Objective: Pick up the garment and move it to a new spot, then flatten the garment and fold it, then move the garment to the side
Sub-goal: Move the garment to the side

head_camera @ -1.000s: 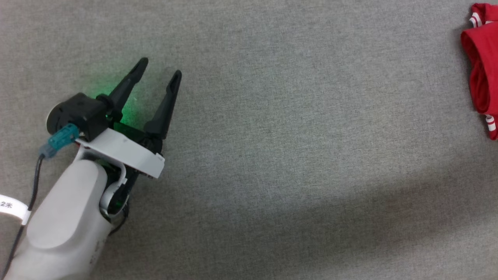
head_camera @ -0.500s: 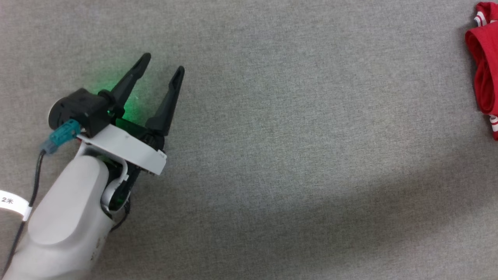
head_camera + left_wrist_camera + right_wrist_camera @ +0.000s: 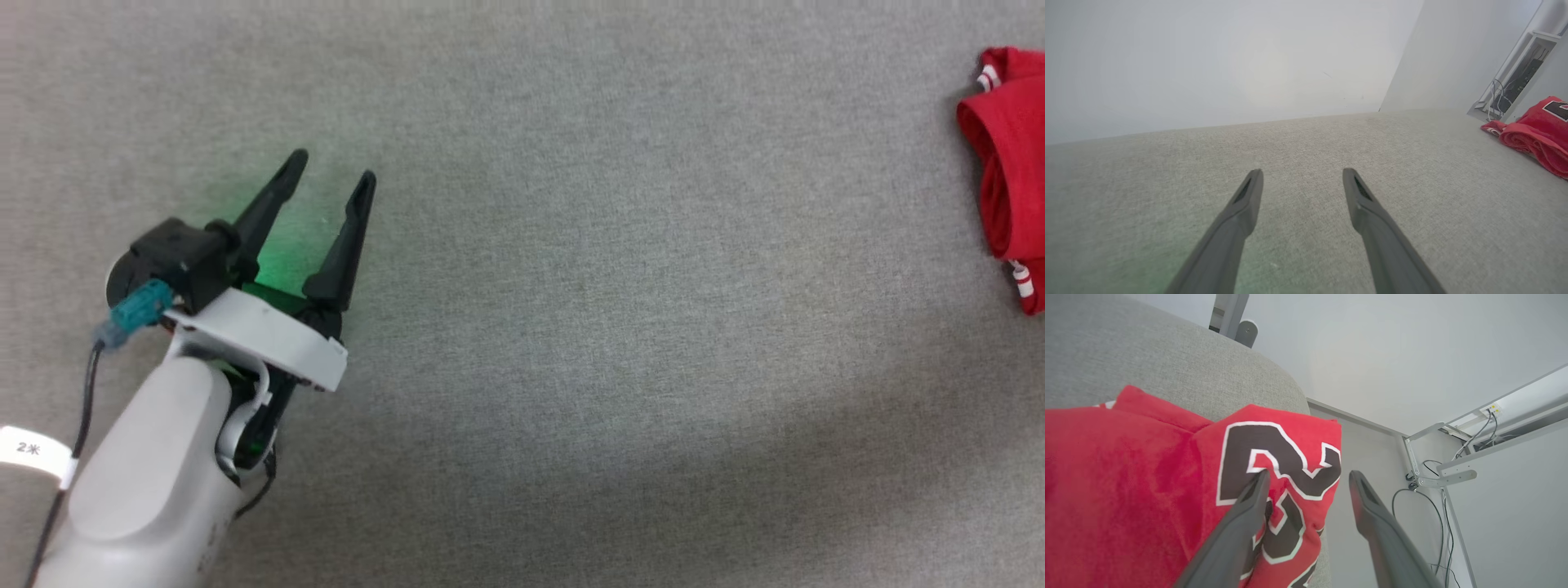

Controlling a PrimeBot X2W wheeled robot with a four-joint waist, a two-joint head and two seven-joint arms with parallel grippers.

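Note:
The garment (image 3: 1012, 171), a folded red jersey with white-striped trim, lies at the far right edge of the grey fabric surface (image 3: 620, 269) in the head view. The left wrist view shows the garment (image 3: 1535, 132) far off to the right. In the right wrist view the garment (image 3: 1147, 490) shows its black, white-outlined number, lying by the surface's rounded edge. My right gripper (image 3: 1308, 477) hangs just above it, open; its left finger is over the number, its right finger past the fabric's edge. My left gripper (image 3: 333, 167) is open over bare surface at the left, well away from the garment.
White walls border the grey surface (image 3: 1306, 143). Beyond its rounded edge (image 3: 1290, 396) the floor drops away, with a metal frame and cables (image 3: 1437, 477) at the wall. A cabinet with cables (image 3: 1515, 81) stands behind the garment.
My right gripper has opened, letting go of the garment. The head camera has shifted a little, so the whole picture sits lower. The left arm has risen a little.

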